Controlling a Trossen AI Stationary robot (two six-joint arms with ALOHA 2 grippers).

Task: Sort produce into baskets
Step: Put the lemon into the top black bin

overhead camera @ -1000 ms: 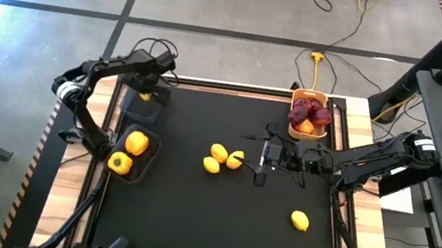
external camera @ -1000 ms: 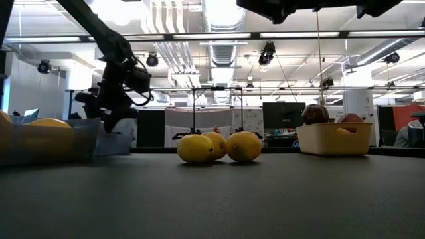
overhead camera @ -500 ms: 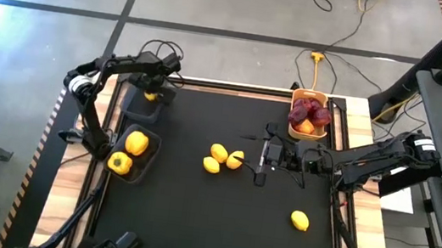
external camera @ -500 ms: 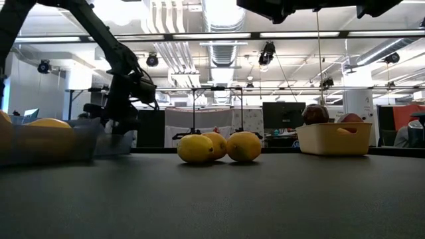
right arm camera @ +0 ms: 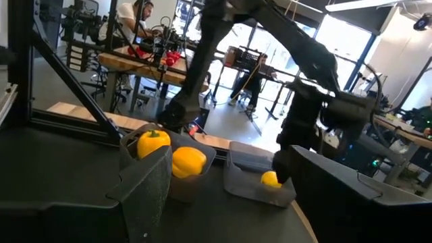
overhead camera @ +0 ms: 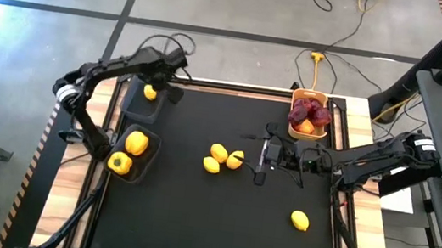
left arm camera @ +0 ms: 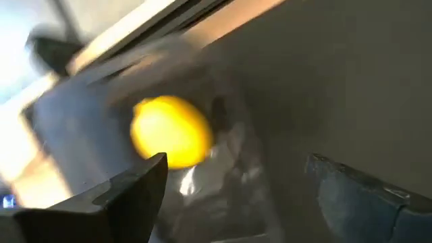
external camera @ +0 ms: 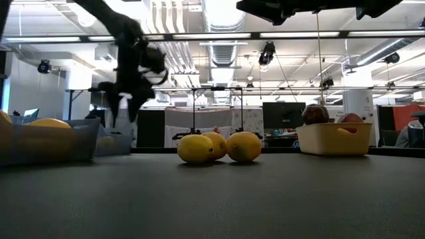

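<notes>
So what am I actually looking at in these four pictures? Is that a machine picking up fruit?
Yes. Two dark robot arms work at a black table. One picture looks straight down, one looks level across the tabletop, and two come from cameras on the arms' wrists. The left gripper hangs open above a clear bin at the far left corner, with a small yellow lemon lying in it; it holds nothing. The right gripper waits open and empty near the middle. Three yellow lemons sit clustered mid-table, and another lemon lies alone nearer the front. A second clear bin holds two yellow bell peppers. A yellow-orange plastic basket holds dark red produce.
</notes>
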